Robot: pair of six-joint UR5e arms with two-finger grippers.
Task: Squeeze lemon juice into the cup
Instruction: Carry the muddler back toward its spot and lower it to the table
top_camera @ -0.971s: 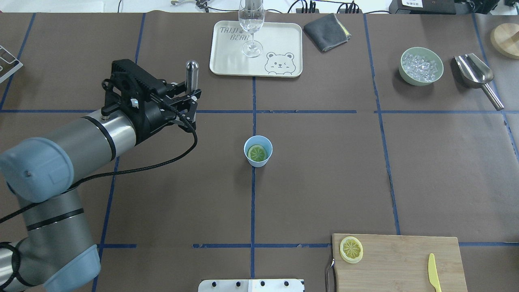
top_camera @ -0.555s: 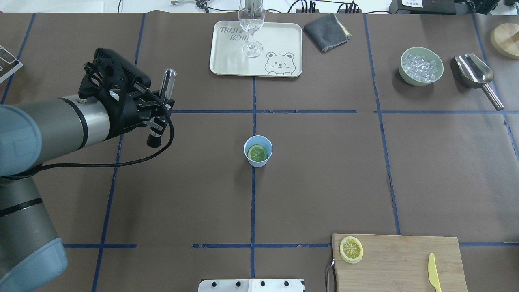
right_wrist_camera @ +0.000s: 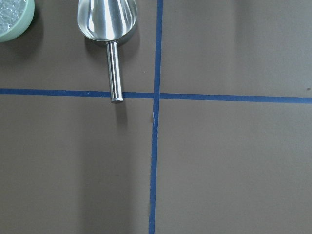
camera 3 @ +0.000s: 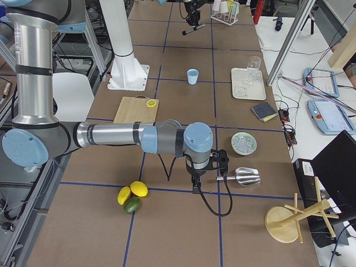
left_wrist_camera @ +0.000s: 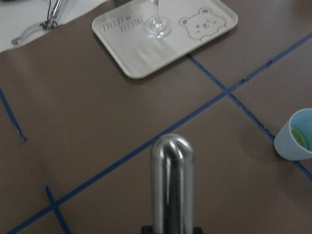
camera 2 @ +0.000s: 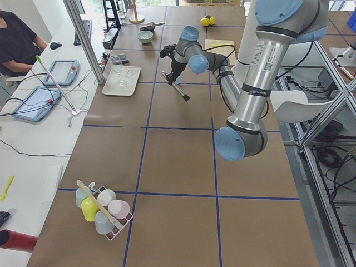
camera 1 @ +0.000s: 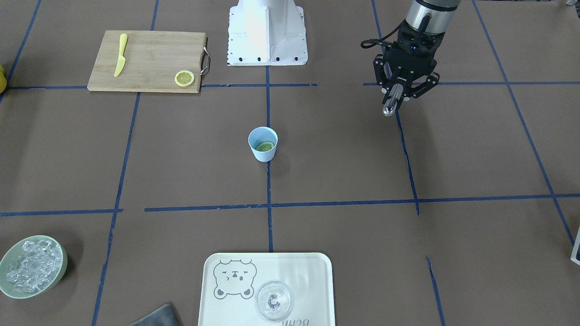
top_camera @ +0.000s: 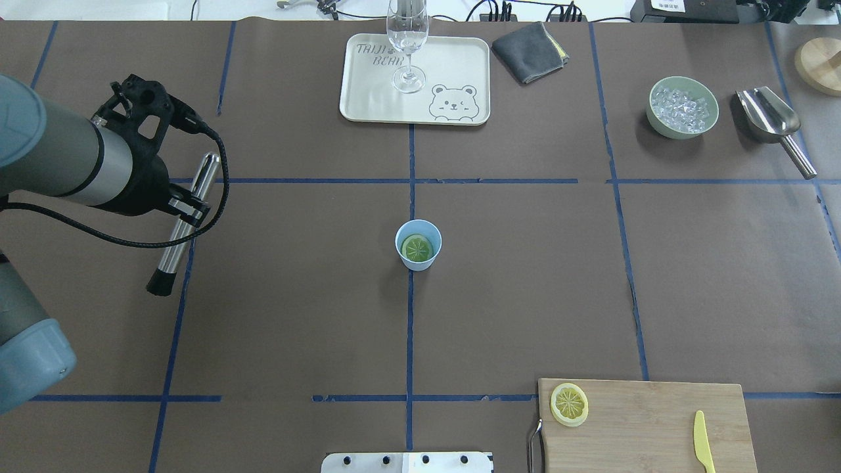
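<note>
The light-blue cup (top_camera: 420, 265) (camera 1: 263, 155) stands at the table's centre, also seen at the right edge of the left wrist view (left_wrist_camera: 291, 146). A lemon slice (top_camera: 417, 247) (camera 1: 265, 146) lies flat inside it. A second lemon slice (top_camera: 569, 403) (camera 1: 184, 78) rests on the cutting board's corner. My left gripper (top_camera: 188, 209) (camera 1: 399, 93) is far to the cup's left, shut on a steel muddler (top_camera: 184, 217) (left_wrist_camera: 172, 185) with a black end. My right gripper (camera 3: 196, 183) hangs near the metal scoop, and it is open.
A tray (top_camera: 460, 66) with a wine glass (top_camera: 407, 39) sits at the back, a grey cloth (top_camera: 529, 51) beside it. A bowl of ice (top_camera: 682, 107) and a scoop (top_camera: 769, 118) are back right. The cutting board (top_camera: 644, 427) carries a yellow knife (top_camera: 702, 440).
My left arm has swung back to the left, away from the cup, carrying the muddler. The muddler has tipped from upright to slanting, black end toward the robot.
</note>
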